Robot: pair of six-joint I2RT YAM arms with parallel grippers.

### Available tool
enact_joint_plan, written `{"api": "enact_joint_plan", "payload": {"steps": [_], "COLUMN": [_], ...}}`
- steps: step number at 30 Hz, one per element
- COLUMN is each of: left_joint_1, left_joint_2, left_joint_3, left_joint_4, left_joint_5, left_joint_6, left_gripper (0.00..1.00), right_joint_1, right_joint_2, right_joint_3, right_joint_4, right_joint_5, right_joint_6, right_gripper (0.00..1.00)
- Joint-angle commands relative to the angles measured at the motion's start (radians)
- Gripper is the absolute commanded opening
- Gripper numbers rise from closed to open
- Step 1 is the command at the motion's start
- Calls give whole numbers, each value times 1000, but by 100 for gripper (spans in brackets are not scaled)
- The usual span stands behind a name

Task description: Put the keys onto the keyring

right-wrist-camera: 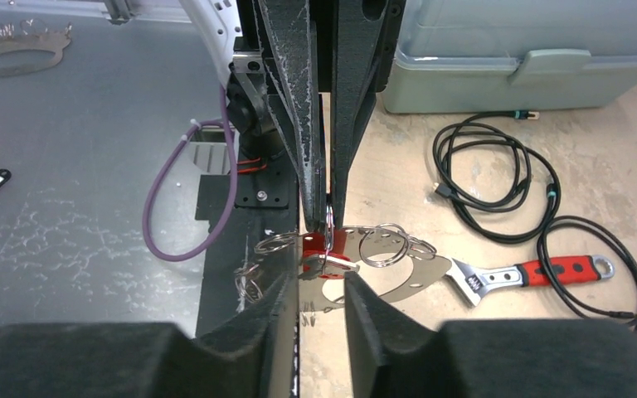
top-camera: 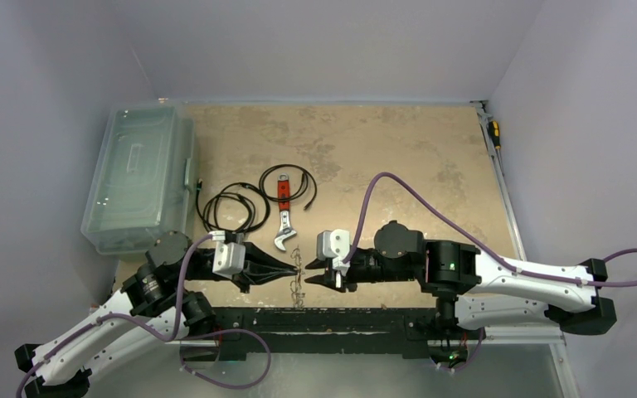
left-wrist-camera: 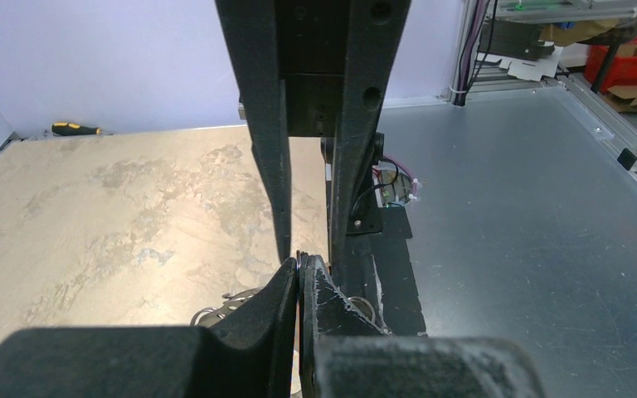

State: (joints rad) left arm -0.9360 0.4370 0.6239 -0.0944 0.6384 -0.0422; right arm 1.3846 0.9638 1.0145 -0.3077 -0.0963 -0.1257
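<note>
My left gripper (top-camera: 293, 267) is shut on the thin silvery wire of the keyring (right-wrist-camera: 329, 222); in the left wrist view its fingertips (left-wrist-camera: 300, 261) pinch that wire edge-on. My right gripper (top-camera: 308, 279) faces it tip to tip. Its jaws (right-wrist-camera: 323, 286) stand apart on either side of a small flat silvery key (right-wrist-camera: 332, 265) lying over a red tag (right-wrist-camera: 317, 245). I cannot tell whether the pads touch the key. More wire rings (right-wrist-camera: 386, 245) and a flat silvery plate with holes (right-wrist-camera: 419, 278) lie just beyond. Rings also show under the left fingers (left-wrist-camera: 224, 303).
A red-handled wrench (top-camera: 284, 222) and coiled black cables (top-camera: 232, 207) lie behind the grippers. A clear plastic lidded box (top-camera: 137, 178) stands at the left. A yellow-handled screwdriver (top-camera: 494, 133) lies at the far right edge. The table's black front rail (top-camera: 340, 319) is right below the grippers.
</note>
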Motion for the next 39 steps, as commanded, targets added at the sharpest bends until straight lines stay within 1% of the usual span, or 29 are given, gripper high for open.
{"api": "enact_joint_plan", "payload": {"steps": [1, 4, 9, 19, 23, 27, 32, 34, 37, 38, 39], "left_joint_1": [5, 5, 5, 5, 5, 5, 5, 5, 4, 5, 5], "left_joint_2": [-11, -11, -11, -14, -16, -15, -17, -17, -18, -18, -19], "left_joint_3": [5, 5, 5, 6, 6, 4, 4, 4, 5, 4, 4], "left_joint_4": [42, 42, 42, 42, 41, 41, 41, 41, 41, 41, 40], "left_joint_5": [-11, -10, -11, -13, -14, -14, -14, -14, -15, -15, -15], "left_joint_6": [-4, -5, -4, -4, -5, -4, -4, -4, -5, -4, -5], "left_gripper": [0, 0, 0, 0, 0, 0, 0, 0, 0, 0, 0], "right_joint_1": [1, 1, 1, 1, 1, 1, 1, 2, 1, 1, 1], "right_joint_2": [-20, -19, -4, 24, 42, 47, 42, 42, 40, 39, 39], "right_joint_3": [5, 4, 3, 8, 7, 6, 3, 3, 2, 2, 4], "right_joint_4": [24, 40, 69, 120, 126, 134, 136, 135, 131, 129, 122], "right_joint_5": [1, 1, 0, -13, -31, -36, -31, -31, -32, -34, -39], "right_joint_6": [2, 0, -6, -9, -9, -9, -9, -9, -9, -9, -13], "right_gripper": [35, 38, 40, 38, 34, 26, 21, 15, 2, 0, 0]}}
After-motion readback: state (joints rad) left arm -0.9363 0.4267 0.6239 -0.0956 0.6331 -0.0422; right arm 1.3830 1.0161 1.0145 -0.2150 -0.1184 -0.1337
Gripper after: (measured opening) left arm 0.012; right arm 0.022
